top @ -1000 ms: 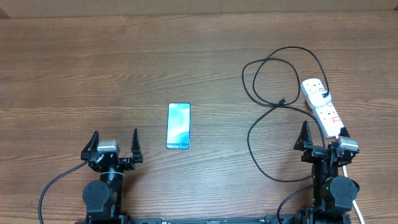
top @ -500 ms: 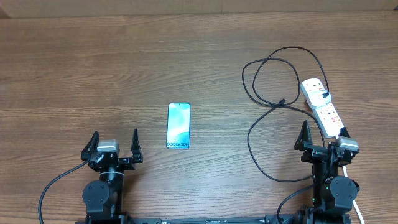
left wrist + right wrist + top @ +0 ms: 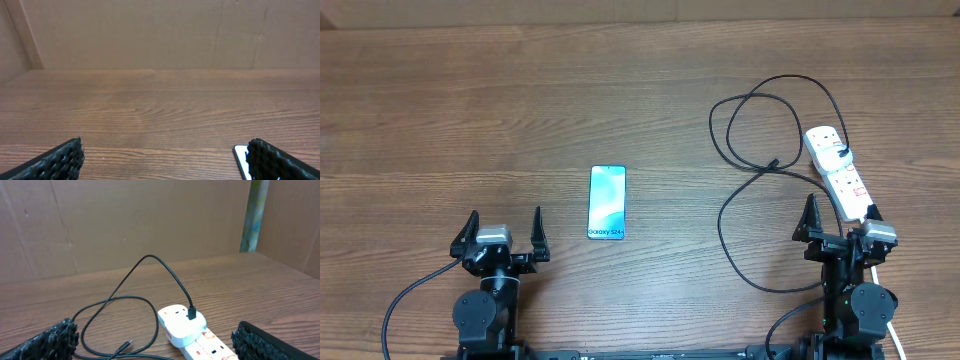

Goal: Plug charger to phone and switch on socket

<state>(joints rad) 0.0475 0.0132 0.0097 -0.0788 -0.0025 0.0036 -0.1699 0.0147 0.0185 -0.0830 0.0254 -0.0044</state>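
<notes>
Lying coiled at right of the overhead frame, the charger is plugged into the socket. Its connector tip is found up-left of the right gripper, the nearer arm. The phone is placed centre, long axis vertical, up-right of the left gripper. Both jaws are spread wide, empty.

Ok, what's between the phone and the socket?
Only the charger: its looped black cable and loose connector tip on the table; the overhead view shows it.

It looks like a robot test room: a wooden bench with brown cardboard walls and two robot arms at its near edge.
</notes>
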